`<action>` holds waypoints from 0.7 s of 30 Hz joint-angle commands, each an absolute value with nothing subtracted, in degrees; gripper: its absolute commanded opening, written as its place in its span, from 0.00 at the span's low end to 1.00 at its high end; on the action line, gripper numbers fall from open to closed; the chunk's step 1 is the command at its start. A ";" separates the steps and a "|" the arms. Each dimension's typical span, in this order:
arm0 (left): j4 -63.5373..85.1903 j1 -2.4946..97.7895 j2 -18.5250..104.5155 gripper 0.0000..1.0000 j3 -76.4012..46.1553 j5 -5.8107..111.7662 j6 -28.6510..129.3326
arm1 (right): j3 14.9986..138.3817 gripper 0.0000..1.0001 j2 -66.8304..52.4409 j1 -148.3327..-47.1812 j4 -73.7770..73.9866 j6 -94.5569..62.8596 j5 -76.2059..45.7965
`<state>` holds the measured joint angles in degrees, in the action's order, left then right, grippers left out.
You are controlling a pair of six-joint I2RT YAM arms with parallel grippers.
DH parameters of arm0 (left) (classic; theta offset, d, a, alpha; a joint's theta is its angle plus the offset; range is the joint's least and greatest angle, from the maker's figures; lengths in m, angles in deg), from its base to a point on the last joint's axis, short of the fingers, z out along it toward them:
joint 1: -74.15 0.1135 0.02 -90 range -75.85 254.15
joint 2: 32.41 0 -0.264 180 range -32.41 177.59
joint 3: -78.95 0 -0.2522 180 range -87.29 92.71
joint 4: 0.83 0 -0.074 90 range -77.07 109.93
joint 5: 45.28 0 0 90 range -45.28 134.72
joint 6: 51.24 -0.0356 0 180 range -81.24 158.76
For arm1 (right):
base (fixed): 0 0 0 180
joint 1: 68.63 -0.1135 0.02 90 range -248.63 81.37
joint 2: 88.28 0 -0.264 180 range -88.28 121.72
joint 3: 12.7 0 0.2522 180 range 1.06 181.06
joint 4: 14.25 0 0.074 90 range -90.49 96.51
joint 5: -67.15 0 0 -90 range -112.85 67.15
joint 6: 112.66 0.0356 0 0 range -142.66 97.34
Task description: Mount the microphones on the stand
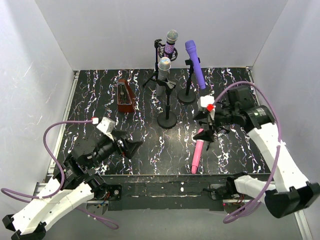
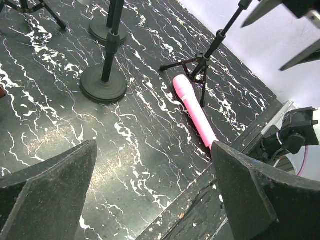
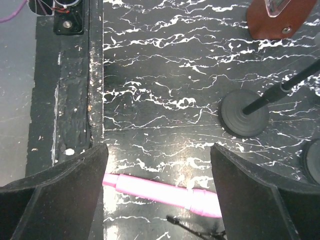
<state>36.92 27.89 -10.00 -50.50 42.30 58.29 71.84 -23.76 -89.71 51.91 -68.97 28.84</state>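
It looked like a robotics lab test cell: plain white panels (image 1: 125,30) walled a black, white-veined tabletop (image 1: 150,150) at nine, twelve and three o'clock, and a left arm (image 1: 50,205) and a right arm (image 1: 277,150), trailing purple cables (image 1: 243,83), were bolted along its six o'clock edge.

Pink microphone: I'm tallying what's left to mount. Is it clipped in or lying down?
Lying down: the pink microphone rests flat on the table, beside a small tripod stand, in no clip.

Plain white walls (image 1: 150,30) around a black white-veined tabletop (image 1: 100,100)
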 commanded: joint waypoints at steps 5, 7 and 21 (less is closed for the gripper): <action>33.59 27.83 -7.45 0.98 -51.69 42.34 61.61 | 73.84 0.90 -32.45 -79.28 64.47 -72.77 39.19; 32.19 27.83 -6.40 0.98 -52.48 42.87 62.84 | 71.82 0.91 -33.78 -76.64 62.54 -70.49 41.48; 28.14 27.92 2.21 0.98 -52.22 44.72 71.19 | 66.63 0.90 -36.68 -66.17 57.17 -63.09 48.52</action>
<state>31.34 27.91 1.24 -52.31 43.31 68.76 67.58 -35.44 -67.50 59.30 -64.73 44.64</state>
